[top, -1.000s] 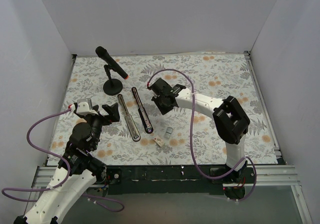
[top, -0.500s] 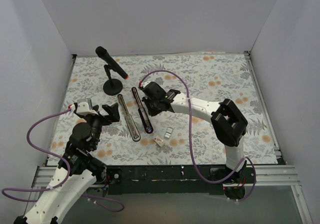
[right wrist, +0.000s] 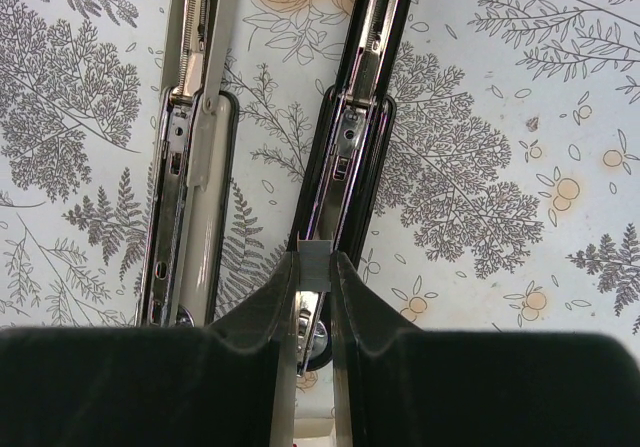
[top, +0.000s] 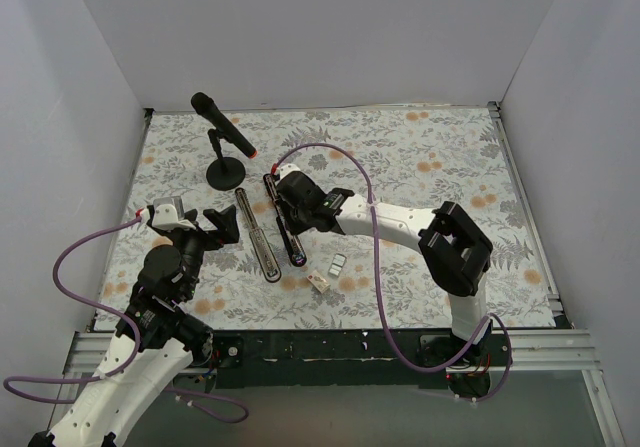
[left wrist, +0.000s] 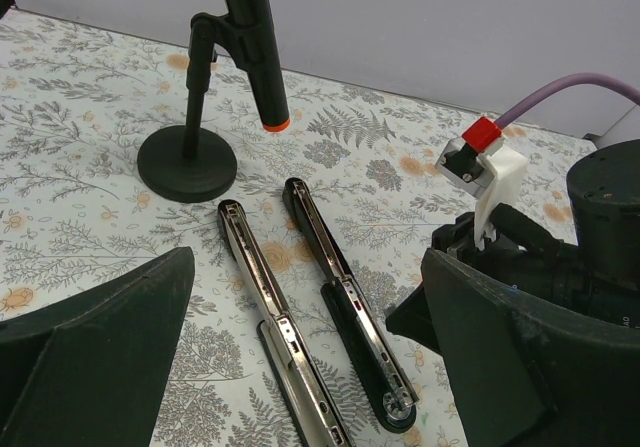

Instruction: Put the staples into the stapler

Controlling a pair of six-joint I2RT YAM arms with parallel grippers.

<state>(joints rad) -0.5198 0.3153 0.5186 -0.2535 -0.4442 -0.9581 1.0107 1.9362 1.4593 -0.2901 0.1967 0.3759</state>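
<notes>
Two arms, two staplers lying open

Two grippers are at work. The left gripper (top: 218,225) hovers with its jaws spread wide and nothing in them, just left of the staplers (top: 258,239).

Near the front edge of the mat (top: 450,187) lies one small box (top: 318,283). A little cluster of loose staples (top: 338,264) sits just beyond it, apart from the staplers.

The two staplers are splayed open, lying side by side: silver one (right wrist: 190,167) on the left, black one (right wrist: 365,97) on the right.

The right gripper (right wrist: 316,272) is clamped on one grey block of staples (right wrist: 317,257), right over the black stapler's rail. Whether they touch it I cannot tell.

One mic (top: 222,132) stands beyond the staplers. Right of the arm the mat runs open to the walls (top: 300,37), which close three sides.
</notes>
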